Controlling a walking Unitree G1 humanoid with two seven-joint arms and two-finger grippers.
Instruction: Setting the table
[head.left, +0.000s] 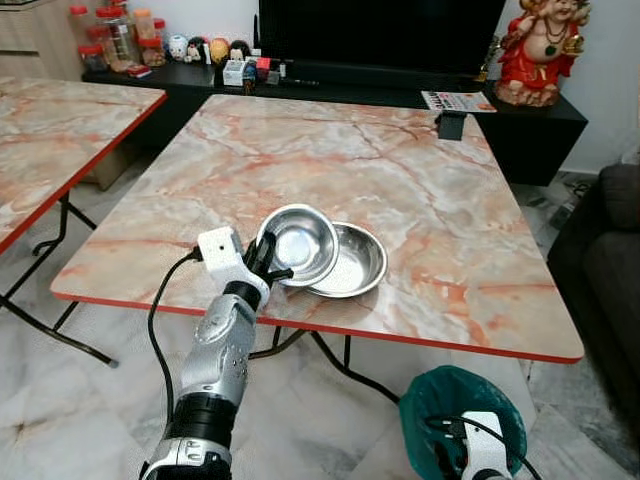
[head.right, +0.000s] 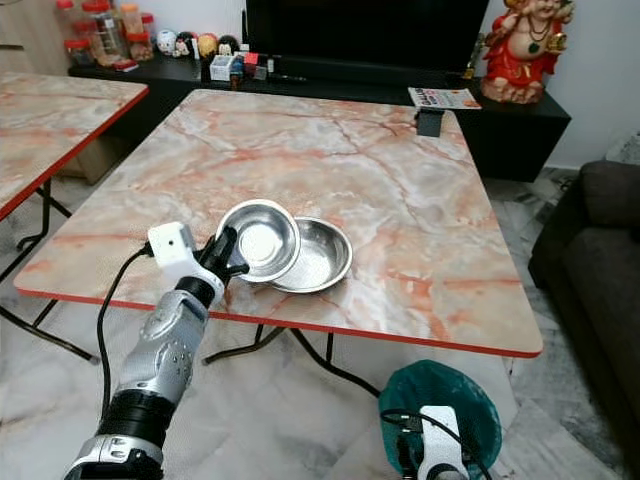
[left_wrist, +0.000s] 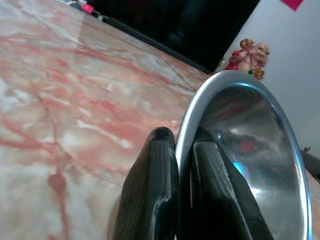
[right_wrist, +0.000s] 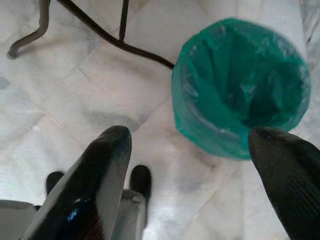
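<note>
Two steel bowls are at the near edge of the marble table (head.left: 400, 180). The left bowl (head.left: 298, 243) is tilted up, its far side leaning over the rim of the second bowl (head.left: 352, 262), which lies flat. My left gripper (head.left: 266, 265) is shut on the tilted bowl's near rim; in the left wrist view the two black fingers (left_wrist: 155, 190) pinch the bowl's rim (left_wrist: 240, 130) between them. My right gripper (right_wrist: 190, 150) hangs low by the floor with its fingers wide open, nothing between them.
A green-lined waste bin (head.left: 462, 415) stands on the tiled floor under the table's near right corner. A second marble table (head.left: 50, 130) is to the left, a dark sofa (head.left: 610, 260) to the right. A TV cabinet with jars and a red figurine (head.left: 540, 45) lines the back.
</note>
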